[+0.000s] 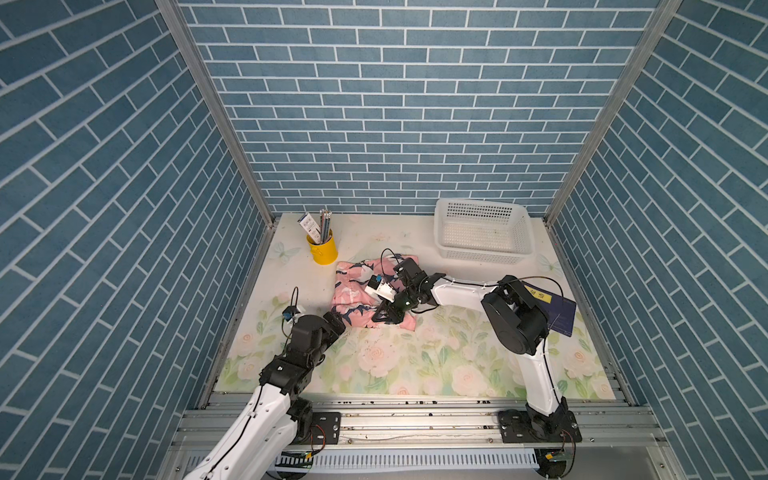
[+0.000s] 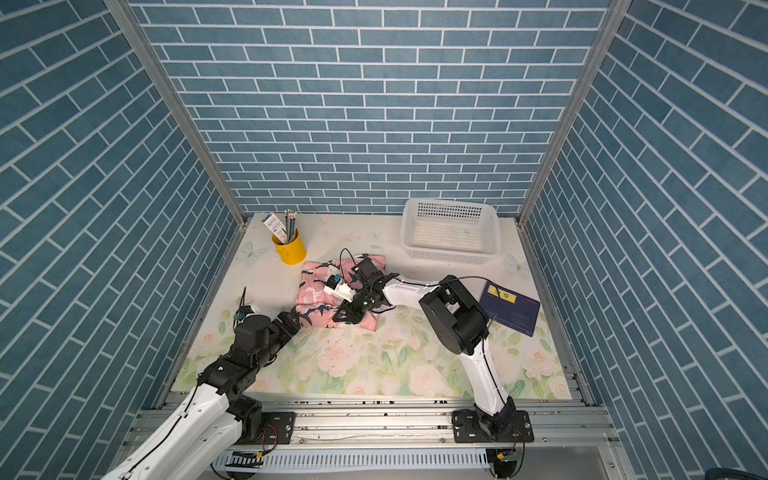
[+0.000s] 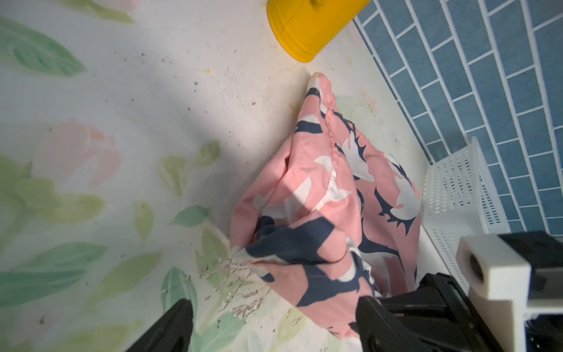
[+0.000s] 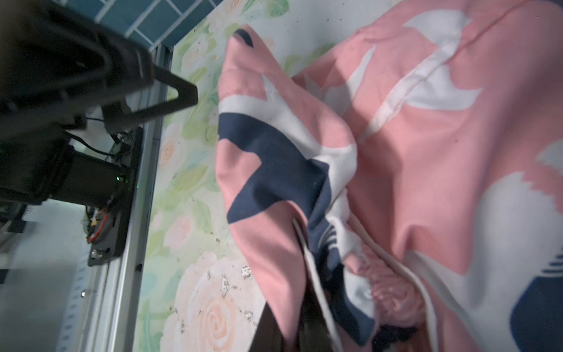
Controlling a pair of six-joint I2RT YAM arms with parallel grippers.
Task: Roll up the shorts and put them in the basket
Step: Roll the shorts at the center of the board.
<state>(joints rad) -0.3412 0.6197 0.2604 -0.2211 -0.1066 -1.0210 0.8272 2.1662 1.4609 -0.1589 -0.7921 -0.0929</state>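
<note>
Left gripper (image 3: 272,304): my jaws stand wide apart with nothing between them, low over the floral printed table cover (image 1: 415,357) at the near left corner of the cloth.
Right gripper (image 1: 386,316): drawn together on a pinch of fabric at the near edge, as far as I can judge. My right wrist view shows cloth and cord gathered down into it.
Shorts (image 1: 353,291): pink fabric swim shorts printed with navy-and-white sharks. They lie bunched and partly folded mid-table, between the yellow metal cup of pencils (image 1: 322,249) and my right arm, in front of the white perforated plastic basket (image 1: 484,232).
Weight and feel: I expect them to be light, thin and limp. The smooth weave looks likely to slide, layer over layer.
Roll behaviour: I doubt that a turn will hold by itself. It should spring loose unless one gripper pins it.
Thick part: the gathered elastic waistband (image 4: 393,289) is the bulkiest part and should make a firmer core.
Loose part: the white drawstring (image 4: 306,259) trails free. I would not pull on it alone.
Where to take hold: I would grip the near edge through all layers, one gripper at each corner.
Writing on the shorts: none that I can see.
Dark blue flat book (image 1: 557,316): it carries a yellow label with dark marks, too small to read.
Small printed box in the cup (image 1: 308,224): there is print on it, but it is not legible.
</note>
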